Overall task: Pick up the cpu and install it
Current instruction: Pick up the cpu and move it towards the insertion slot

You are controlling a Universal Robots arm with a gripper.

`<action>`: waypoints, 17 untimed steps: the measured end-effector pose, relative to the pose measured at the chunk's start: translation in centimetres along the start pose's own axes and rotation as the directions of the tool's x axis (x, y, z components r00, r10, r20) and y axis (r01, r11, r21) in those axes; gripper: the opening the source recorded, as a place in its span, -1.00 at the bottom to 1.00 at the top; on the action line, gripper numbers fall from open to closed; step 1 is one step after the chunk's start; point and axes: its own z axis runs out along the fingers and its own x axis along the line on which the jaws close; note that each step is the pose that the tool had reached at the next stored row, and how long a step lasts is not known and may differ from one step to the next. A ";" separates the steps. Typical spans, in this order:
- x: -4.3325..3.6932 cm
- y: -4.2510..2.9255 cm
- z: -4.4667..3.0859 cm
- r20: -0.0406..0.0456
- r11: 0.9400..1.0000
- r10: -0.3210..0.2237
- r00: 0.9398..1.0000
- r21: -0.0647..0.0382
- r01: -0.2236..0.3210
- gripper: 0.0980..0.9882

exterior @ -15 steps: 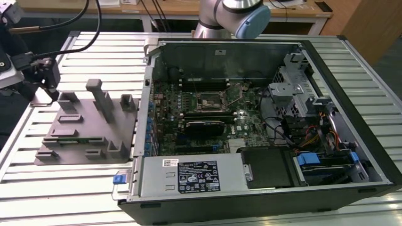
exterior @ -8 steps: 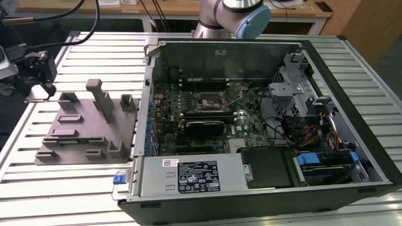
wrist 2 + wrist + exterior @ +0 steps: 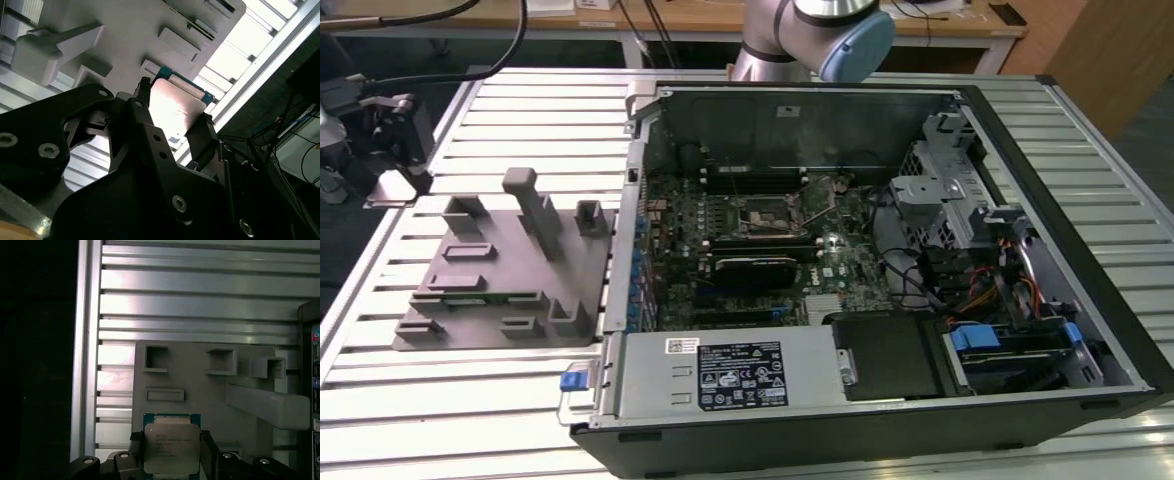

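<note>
The gripper (image 3: pixel 175 101) gripped the cpu (image 3: pixel 171 449) by its edges at the fixture (image 3: pixel 210 390); small dark print lined its lid.

Shiny silver metal lid on the cpu (image 3: pixel 171 449), thin green rim; the claw (image 3: pixel 174 102) is matt black with bright metal screws; fixture block (image 3: pixel 200 390) smooth matt grey plastic; tabletop (image 3: pixel 200 290) ribbed, gleaming metal

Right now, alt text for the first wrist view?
The gripper clamps the cpu, silver top facing the camera, by two opposite edges. Behind it lies a grey fixture block with rectangular recesses, on a ribbed metal table.
</note>
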 end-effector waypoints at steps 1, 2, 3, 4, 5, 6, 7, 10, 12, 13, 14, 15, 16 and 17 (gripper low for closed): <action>-0.01 0.01 -0.18 0.000 1.000 0.000 1.000 0.000 0.000 0.00; -0.01 0.02 -0.36 0.000 1.000 0.000 1.000 0.000 0.000 0.00; -0.02 0.03 -0.53 0.001 1.000 0.000 1.000 0.000 0.000 0.00; -0.02 0.05 -0.69 0.001 1.000 0.000 1.000 0.000 0.000 0.00; -0.03 0.06 -0.86 0.001 1.000 0.000 1.000 0.000 0.000 0.00; -0.03 0.07 -1.04 0.001 1.000 0.000 1.000 0.000 0.000 0.00; -0.04 0.08 -1.20 0.001 1.000 0.000 1.000 0.000 0.000 0.00; -0.05 0.12 -1.67 0.002 1.000 0.000 1.000 0.000 0.000 0.00; -0.06 0.15 -1.98 0.003 1.000 0.000 1.000 0.001 0.000 0.00; -0.06 0.17 -2.12 0.003 1.000 0.000 1.000 0.001 0.000 0.00; -0.07 0.20 -2.27 0.004 1.000 0.000 1.000 0.001 0.000 0.00; -0.07 0.22 -2.42 0.004 1.000 0.000 1.000 0.002 0.000 0.00; -0.08 0.24 -2.58 0.005 1.000 0.000 1.000 0.002 0.000 0.00; -0.08 0.26 -2.74 0.005 1.000 0.000 1.000 0.002 0.000 0.00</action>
